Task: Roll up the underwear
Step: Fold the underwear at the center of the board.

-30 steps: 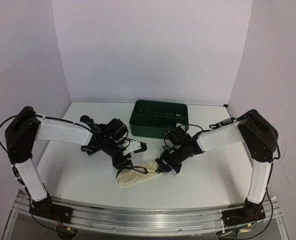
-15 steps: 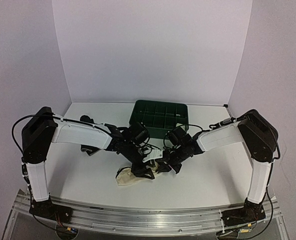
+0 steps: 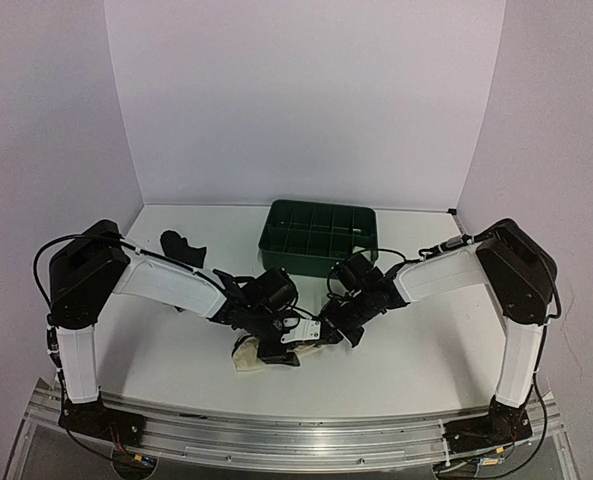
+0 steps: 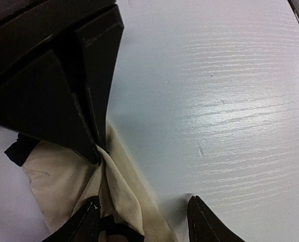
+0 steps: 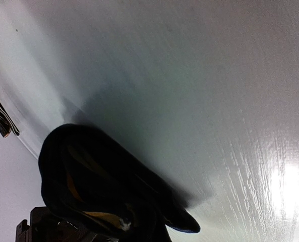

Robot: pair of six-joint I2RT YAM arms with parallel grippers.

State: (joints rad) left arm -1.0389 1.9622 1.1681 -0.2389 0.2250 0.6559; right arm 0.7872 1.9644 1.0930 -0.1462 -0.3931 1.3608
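- The cream cloth underwear with black edging [image 3: 248, 358] lies bunched on the white worktop [image 3: 156, 340], near its front edge and between the two arms.
- In the left wrist view this cream cloth [image 4: 63, 186] is drawn up into a puckered ridge, with a dark edge strip showing at its far left.
- The right tool [image 4: 96, 151] has its fingers pressed together, pinching the top of that ridge. From above, it [image 3: 326, 333] sits at the right end of the bundle.
- The left tool [image 4: 144, 201] stands spread. One fingertip touches the cloth, and the other is over bare worktop [image 4: 230, 101], just beside the cloth's edge.
- Seen from above, the left tool [image 3: 286, 342] is low over the bundle and covers most of it. It is close to the right tool.
- The right wrist view shows only a blurred dark shape over glossy worktop, so the grip cannot be made out there.
- A small crumpled black cloth garment [image 3: 181, 245] lies well apart, at the back left.
- The dark green plastic compartment tray [image 3: 301, 260] stands at the back centre, beyond both tools.
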